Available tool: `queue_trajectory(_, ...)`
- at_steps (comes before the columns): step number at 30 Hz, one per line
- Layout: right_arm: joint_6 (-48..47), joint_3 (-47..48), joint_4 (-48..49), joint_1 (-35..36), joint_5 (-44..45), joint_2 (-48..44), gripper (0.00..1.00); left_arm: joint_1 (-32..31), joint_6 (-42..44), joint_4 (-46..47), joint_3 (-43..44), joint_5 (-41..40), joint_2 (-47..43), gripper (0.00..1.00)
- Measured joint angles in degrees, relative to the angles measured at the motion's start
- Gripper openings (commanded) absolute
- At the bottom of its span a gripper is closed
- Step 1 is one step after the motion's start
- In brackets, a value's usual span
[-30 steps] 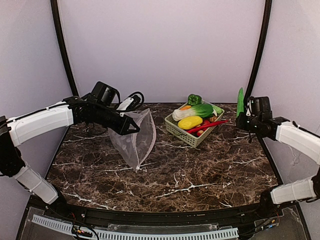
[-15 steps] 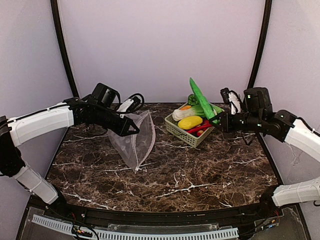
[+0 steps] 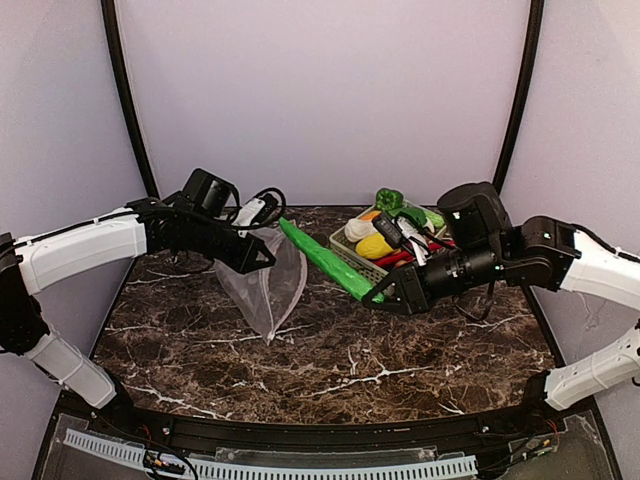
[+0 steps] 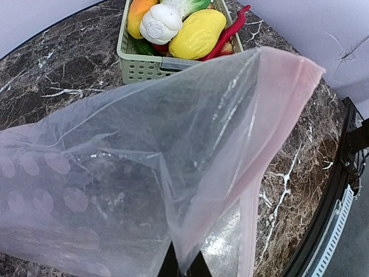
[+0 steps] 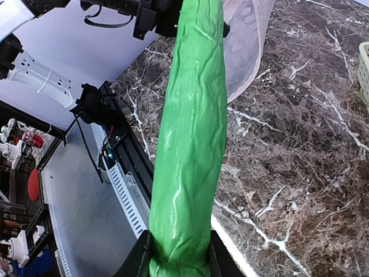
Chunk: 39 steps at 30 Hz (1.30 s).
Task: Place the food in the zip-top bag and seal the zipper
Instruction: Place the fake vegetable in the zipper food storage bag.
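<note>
Backdrop: pale lilac walls are rising behind a dark brown marbled desk veined with white

Left arm: reaching in from the left side, the left fingers are pressing together on a fold of the zip-top bag, lifting it off the desk

Bag: clear and floppy, it is hanging from that pinch with its lower corner touching the desk; pale round dots are showing through the plastic in the left wrist view

Zipper: the zipper is running as a pinkish strip along the raised mouth edge, and the mouth is gaping apart

Right arm: stretching across from the right, the right fingers are clamping the thick end of the cucumber

Cucumber: long and bright green, it is pointing toward the bag, held clear of the desk, its far tip reaching the bag's mouth edge; whether the tip is inside cannot be told

Basket: a pale green lattice basket is sitting at the back of the desk, right of the bag

Food in basket: a yellow piece, a white bok choy, a red chili and a green pepper are lying piled together
</note>
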Motion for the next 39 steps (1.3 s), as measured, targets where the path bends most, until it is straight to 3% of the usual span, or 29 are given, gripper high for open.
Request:
queue_trajectory(12, 5.2, -1.1, -2.0, 2.7, -0.8, -2.8, 0.15, 0.9, -0.2, 1.1, -1.1, -0.9, -0.2, 0.01)
queue_trajectory(29, 10.2, -0.5, -5.0, 3.3, 1.7, 5.5, 0.18, 0.9, -0.5, 3.0, -1.7, 0.4, -0.5, 0.01)
queue_trajectory(39, 11.4, 7.3, -4.8, 3.0, 5.1, 11.6, 0.18, 0.9, -0.5, 4.5, -1.9, 6.9, -0.6, 0.01)
